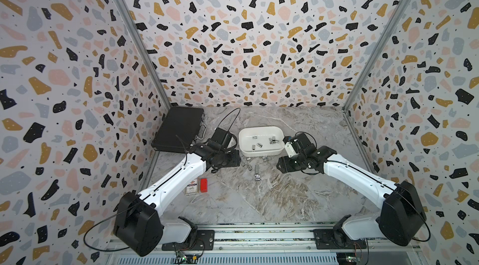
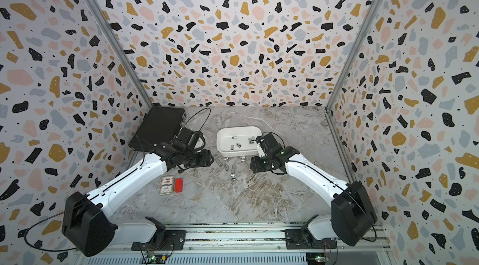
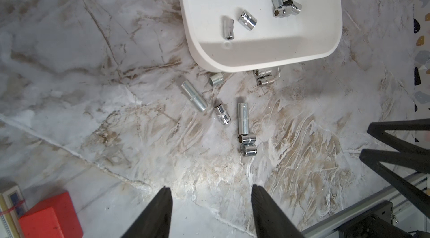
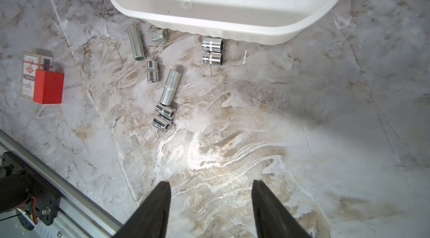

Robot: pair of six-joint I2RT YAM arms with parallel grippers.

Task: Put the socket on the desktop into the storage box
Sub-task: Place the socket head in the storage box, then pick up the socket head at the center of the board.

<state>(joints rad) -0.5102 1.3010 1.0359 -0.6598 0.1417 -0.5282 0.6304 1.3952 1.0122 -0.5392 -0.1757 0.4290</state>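
Several chrome sockets [image 3: 243, 118] lie loose on the grey marble desktop [image 1: 272, 199], just in front of the white storage box [image 1: 259, 153]. They also show in the right wrist view, among them a long socket [image 4: 171, 87]. Several more sockets [image 3: 247, 20] lie inside the box. My left gripper [image 3: 210, 186] hangs open above bare desktop, left of the loose sockets, with nothing between its fingers. On their right, my right gripper [image 4: 211, 181] is open and empty too, and its black fingers [image 3: 400, 160] show in the left wrist view.
A black case [image 1: 178, 129] lies at the back left, beside the left arm. A red block [image 1: 204, 185] and a pack of cards [image 1: 191, 186] sit at the front left. Terrazzo-print walls close three sides, and a metal rail [image 1: 259, 232] runs along the front.
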